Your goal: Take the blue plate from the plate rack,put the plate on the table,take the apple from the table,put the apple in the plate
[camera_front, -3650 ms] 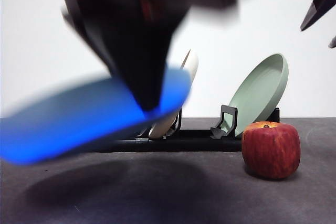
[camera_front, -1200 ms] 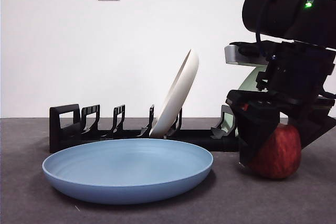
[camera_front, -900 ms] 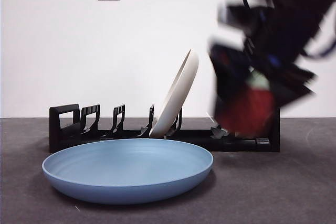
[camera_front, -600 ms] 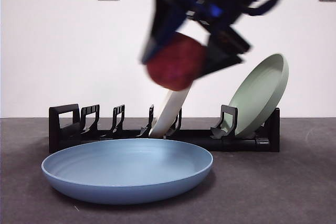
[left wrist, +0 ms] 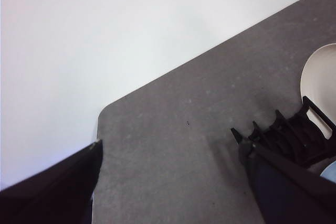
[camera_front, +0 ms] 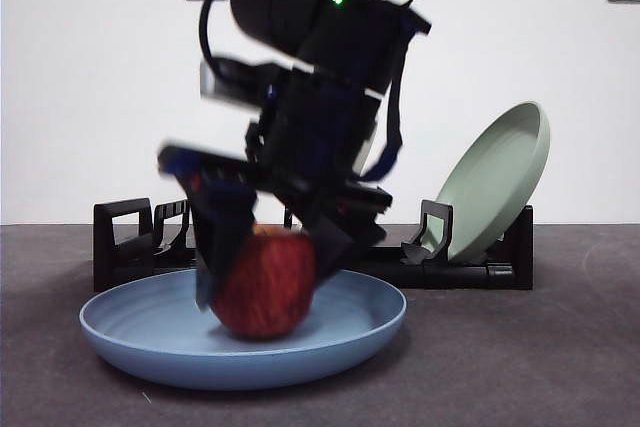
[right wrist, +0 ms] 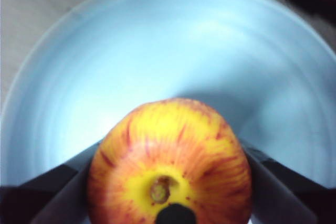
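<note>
The right gripper [camera_front: 262, 272] is closed on the red, yellow-streaked apple [camera_front: 264, 282], one black jaw pressed against each side of the fruit. Directly beneath the gripper lies the large round matte light-blue plate [camera_front: 355, 322], flat on the dark grey counter [camera_front: 520, 367]; the apple sits low inside it, though whether it touches the plate's floor cannot be told. Behind the gripper stands the long low black plastic plate rack [camera_front: 130, 237], holding a tilted sage-green plate [camera_front: 495, 182] off to one side. The left gripper [left wrist: 173, 182] hangs with its jaws spread wide and nothing between them, over bare counter beside the rack's end.
</note>
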You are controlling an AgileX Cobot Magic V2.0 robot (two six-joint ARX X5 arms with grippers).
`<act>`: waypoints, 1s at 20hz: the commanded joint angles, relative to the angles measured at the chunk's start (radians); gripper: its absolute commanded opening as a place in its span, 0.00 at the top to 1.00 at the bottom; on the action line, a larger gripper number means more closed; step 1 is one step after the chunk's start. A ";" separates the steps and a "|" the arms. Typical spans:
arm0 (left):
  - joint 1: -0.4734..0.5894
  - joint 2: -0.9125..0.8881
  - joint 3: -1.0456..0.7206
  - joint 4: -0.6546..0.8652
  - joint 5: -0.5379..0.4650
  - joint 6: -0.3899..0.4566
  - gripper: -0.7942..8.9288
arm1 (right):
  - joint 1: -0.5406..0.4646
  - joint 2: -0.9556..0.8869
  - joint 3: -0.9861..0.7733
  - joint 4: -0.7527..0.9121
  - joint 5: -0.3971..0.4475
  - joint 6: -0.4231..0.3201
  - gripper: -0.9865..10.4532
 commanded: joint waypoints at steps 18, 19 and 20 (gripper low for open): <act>0.002 0.047 -0.002 -0.028 0.171 -0.090 0.47 | -0.031 -0.487 0.006 -0.175 0.001 -0.040 0.45; 0.002 0.060 -0.002 -0.021 0.201 -0.074 0.47 | -0.044 -0.548 0.006 -0.189 0.001 -0.041 0.45; 0.002 0.074 -0.002 -0.007 0.230 -0.056 0.47 | -0.061 -0.607 0.006 -0.202 0.001 -0.041 0.45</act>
